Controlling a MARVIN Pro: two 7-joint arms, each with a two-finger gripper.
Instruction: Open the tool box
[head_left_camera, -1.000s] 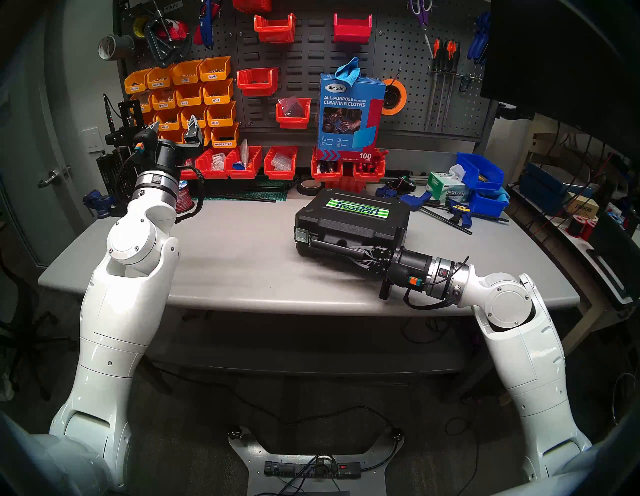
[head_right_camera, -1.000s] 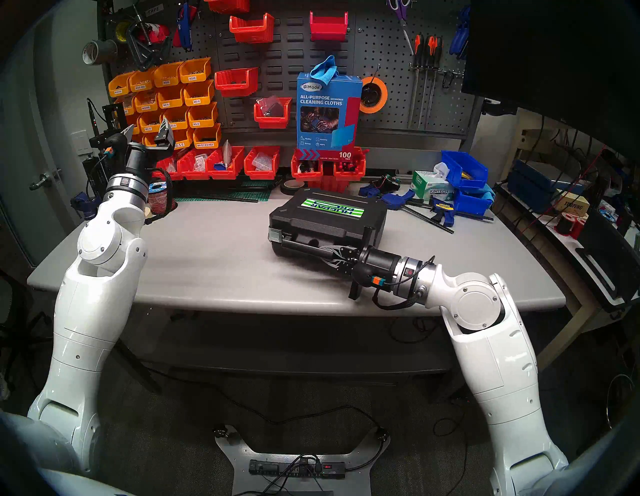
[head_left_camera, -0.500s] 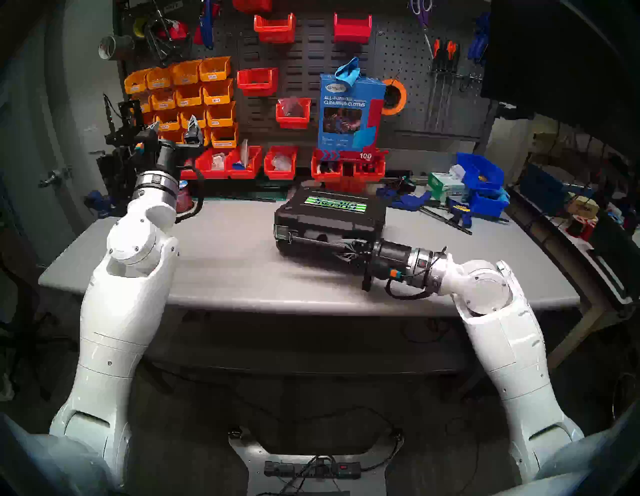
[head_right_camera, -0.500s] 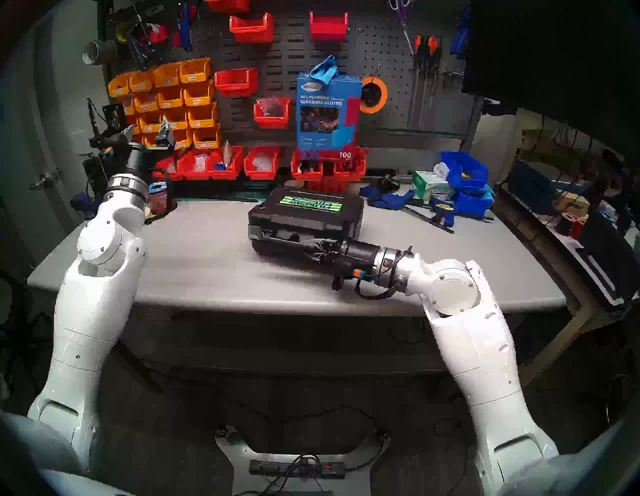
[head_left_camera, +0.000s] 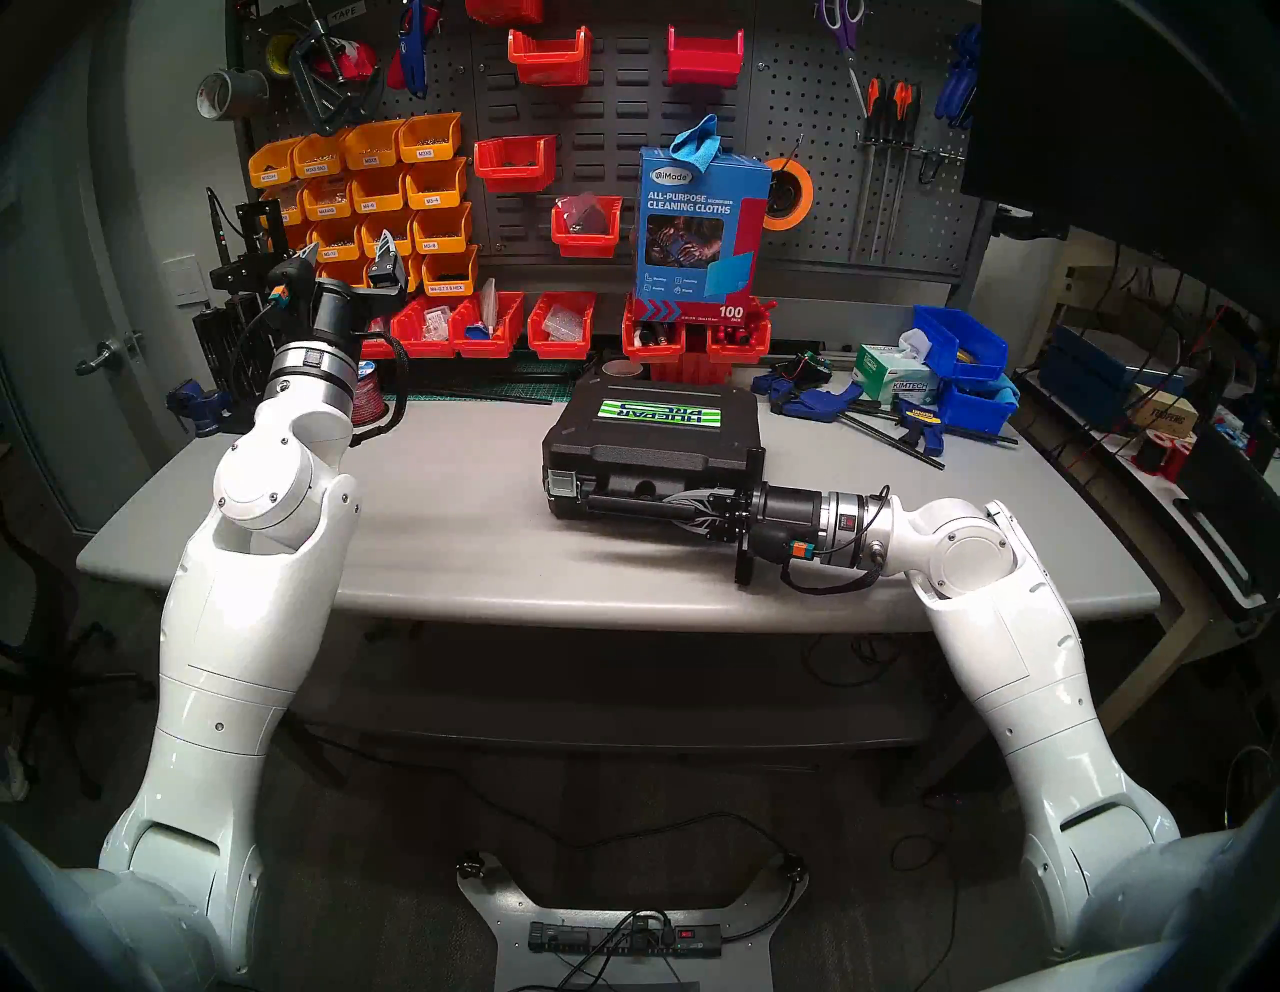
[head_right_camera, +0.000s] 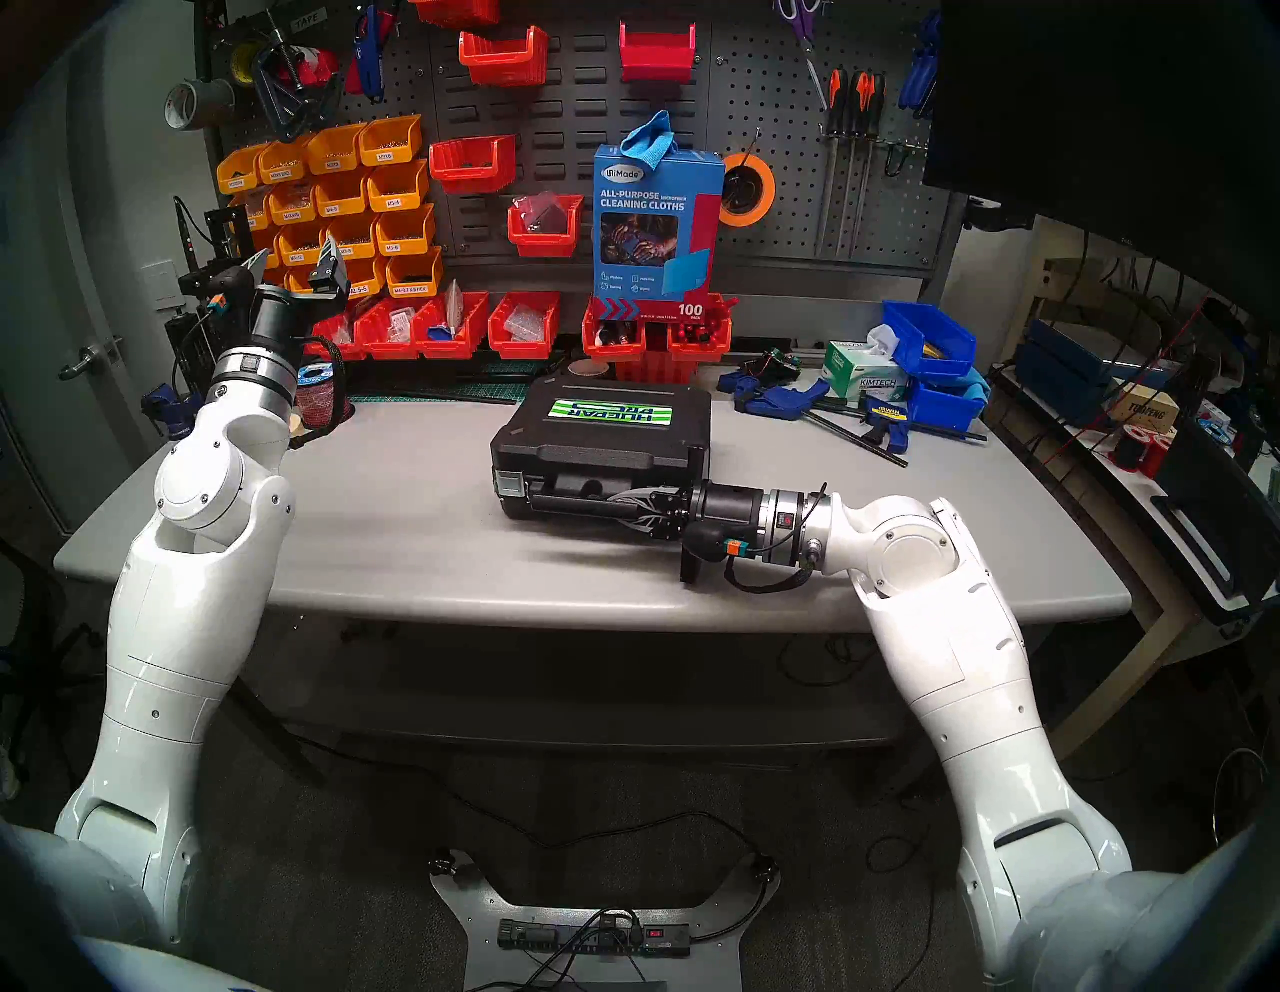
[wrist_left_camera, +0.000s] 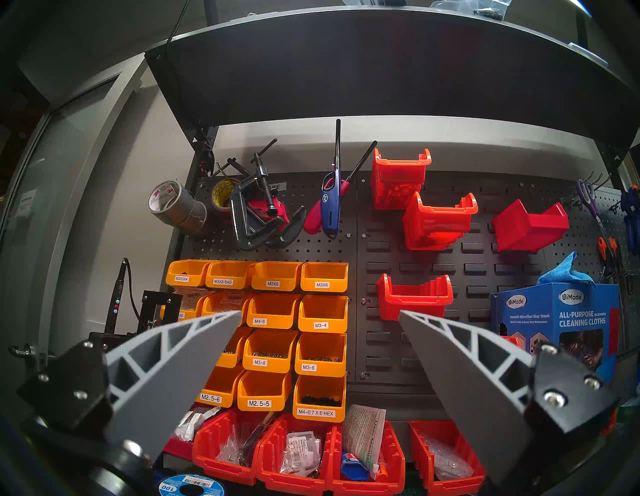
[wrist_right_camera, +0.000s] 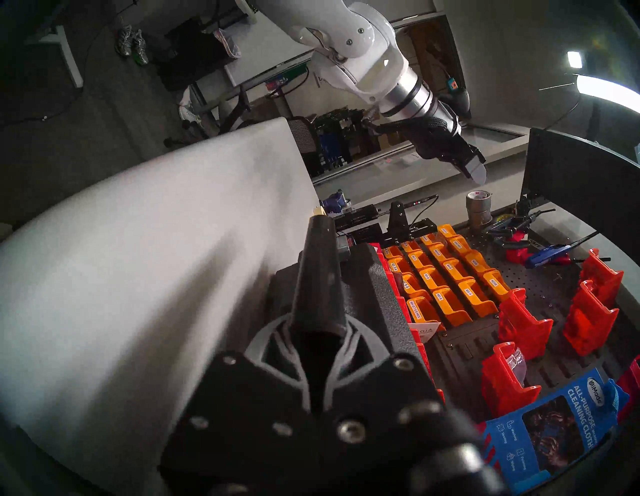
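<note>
The black tool box (head_left_camera: 651, 447) lies flat in the middle of the grey table (head_left_camera: 429, 526), lid down, with its green-and-white label (head_left_camera: 658, 415) on top. One silver latch (head_left_camera: 562, 483) shows at its front left; the other is hidden. My right gripper (head_left_camera: 675, 509) reaches in from the right and is shut on the black handle (head_left_camera: 620, 500) along the front side. This also shows in the right wrist view, with the gripper (wrist_right_camera: 318, 332) closed on the handle (wrist_right_camera: 317, 263). My left gripper (head_left_camera: 346, 260) is open and empty, raised at the far left before the yellow bins (wrist_left_camera: 273, 311).
Blue bar clamps (head_left_camera: 831, 402), a tissue box (head_left_camera: 893, 374) and blue bins (head_left_camera: 959, 346) crowd the back right. Red bins (head_left_camera: 554, 325) and a blue cleaning-cloths box (head_left_camera: 699, 228) line the back. A tape roll (head_left_camera: 620, 367) sits just behind the case.
My right gripper, shut on the handle, has dragged the tool box leftward and turned it square to the table front. The left arm has not moved.
</note>
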